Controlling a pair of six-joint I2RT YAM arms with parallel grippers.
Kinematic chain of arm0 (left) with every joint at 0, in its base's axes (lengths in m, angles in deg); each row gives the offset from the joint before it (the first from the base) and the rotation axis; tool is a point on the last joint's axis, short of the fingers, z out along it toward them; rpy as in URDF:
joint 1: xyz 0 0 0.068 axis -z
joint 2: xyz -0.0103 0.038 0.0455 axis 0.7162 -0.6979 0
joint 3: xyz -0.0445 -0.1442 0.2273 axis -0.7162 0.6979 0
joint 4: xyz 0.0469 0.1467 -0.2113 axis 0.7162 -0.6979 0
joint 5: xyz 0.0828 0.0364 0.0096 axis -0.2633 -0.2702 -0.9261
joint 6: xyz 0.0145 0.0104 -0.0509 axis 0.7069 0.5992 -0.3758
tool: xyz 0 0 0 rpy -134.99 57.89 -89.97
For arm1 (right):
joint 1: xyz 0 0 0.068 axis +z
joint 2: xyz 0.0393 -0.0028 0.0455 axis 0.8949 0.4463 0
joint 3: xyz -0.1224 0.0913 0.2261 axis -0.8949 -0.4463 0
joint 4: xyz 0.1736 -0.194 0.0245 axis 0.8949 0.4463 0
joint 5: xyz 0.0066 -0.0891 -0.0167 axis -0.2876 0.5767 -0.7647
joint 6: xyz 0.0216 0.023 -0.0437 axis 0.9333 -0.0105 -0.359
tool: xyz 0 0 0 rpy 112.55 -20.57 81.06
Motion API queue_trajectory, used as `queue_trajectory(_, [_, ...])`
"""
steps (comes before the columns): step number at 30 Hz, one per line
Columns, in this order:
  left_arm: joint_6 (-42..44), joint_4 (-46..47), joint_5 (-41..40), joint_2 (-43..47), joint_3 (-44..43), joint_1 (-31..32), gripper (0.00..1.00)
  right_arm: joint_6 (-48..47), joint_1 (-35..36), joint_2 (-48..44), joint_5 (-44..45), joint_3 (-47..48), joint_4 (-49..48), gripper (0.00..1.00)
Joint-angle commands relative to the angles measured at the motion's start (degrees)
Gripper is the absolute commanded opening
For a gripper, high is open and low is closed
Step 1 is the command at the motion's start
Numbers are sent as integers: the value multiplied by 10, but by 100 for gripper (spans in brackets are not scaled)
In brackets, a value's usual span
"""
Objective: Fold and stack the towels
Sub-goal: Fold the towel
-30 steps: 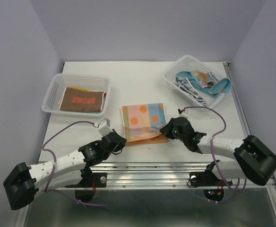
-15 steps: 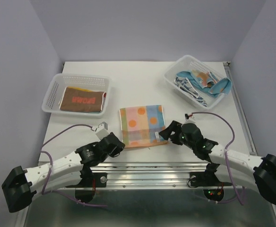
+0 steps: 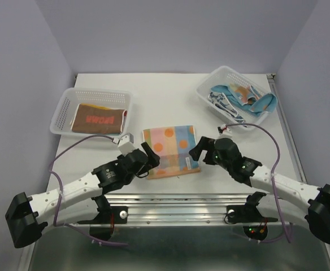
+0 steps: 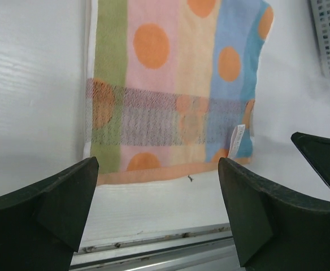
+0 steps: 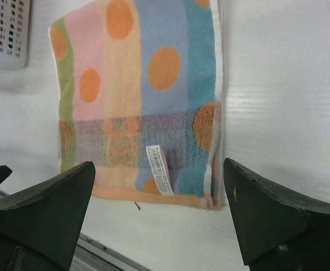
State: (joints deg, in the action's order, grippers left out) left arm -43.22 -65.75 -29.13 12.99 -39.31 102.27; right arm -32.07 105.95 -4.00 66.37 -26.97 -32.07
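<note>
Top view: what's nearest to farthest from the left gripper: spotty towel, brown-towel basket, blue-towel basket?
1. Spotty pastel towel, beside the left gripper.
2. Left white plastic basket, holding the brown towel.
3. Right white plastic basket, holding blue towels.

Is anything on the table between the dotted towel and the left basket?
Nothing visible does. Bare table separates the dotted towel from the left basket; only the left gripper hovers by the towel's left edge.
</note>
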Motion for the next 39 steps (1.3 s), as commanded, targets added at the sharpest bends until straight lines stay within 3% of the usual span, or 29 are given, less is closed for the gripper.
queue_trajectory(1, [44,13,-95,-45,-64,-2,99,-30,3,49,69,105,14,100])
queue_trajectory(4, [80,23,-131,-81,-100,-24,99,-54,-4,133,89,165,35,100])
queue_trajectory(7, [155,81,-56,-113,-116,-104,99,-96,-42,235,79,247,37,100])
queue_trajectory(10, [203,130,-14,-138,-122,-145,99,-161,-59,287,72,291,33,98])
queue_trajectory(11, [209,130,-7,-145,-128,-154,99,-180,-66,305,68,306,29,95])
queue_trajectory(14, [219,122,-16,-168,-150,-169,99,-216,-83,366,63,358,26,73])
queue_trajectory(19, [233,143,3,-198,-164,-195,99,-256,-101,455,48,435,62,67])
queue_trajectory(31, [251,164,39,-244,-180,-229,99,-248,-122,536,31,461,49,56])
queue_trajectory(35, [256,170,49,-261,-189,-235,99,-235,-130,542,24,450,38,46])
queue_trajectory(39, [263,170,63,-283,-202,-238,99,-233,-139,546,7,442,26,29])
